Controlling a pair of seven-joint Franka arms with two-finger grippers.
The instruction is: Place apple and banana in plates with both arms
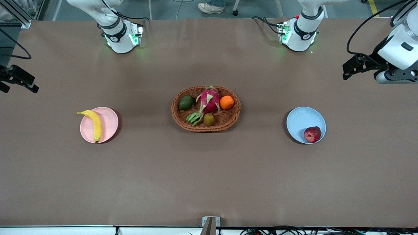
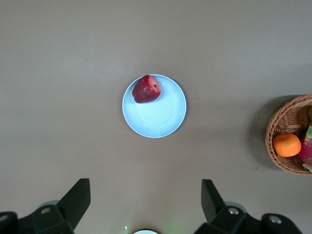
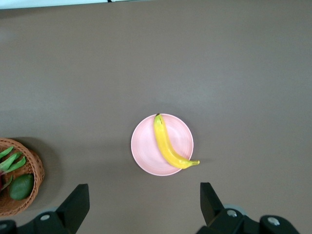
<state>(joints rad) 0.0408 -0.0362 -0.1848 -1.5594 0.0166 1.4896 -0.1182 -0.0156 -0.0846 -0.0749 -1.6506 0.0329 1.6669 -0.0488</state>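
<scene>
The yellow banana (image 1: pixel 94 124) lies on the pale pink plate (image 1: pixel 109 122) toward the right arm's end of the table. The dark red apple (image 1: pixel 312 134) sits on the light blue plate (image 1: pixel 302 119) toward the left arm's end, at the rim nearest the front camera. My left gripper (image 1: pixel 352 68) is open and empty, raised over bare table away from the blue plate (image 2: pixel 158 114) and apple (image 2: pixel 146 89). My right gripper (image 1: pixel 18 80) is open and empty, raised over bare table away from the pink plate (image 3: pixel 146 146) and banana (image 3: pixel 168 144).
An oval wicker basket (image 1: pixel 228 122) stands mid-table between the plates. It holds a pink dragon fruit (image 1: pixel 209 99), an orange (image 1: pixel 226 102), an avocado (image 1: pixel 186 102) and a kiwi (image 1: pixel 209 119). The arm bases stand along the table edge farthest from the front camera.
</scene>
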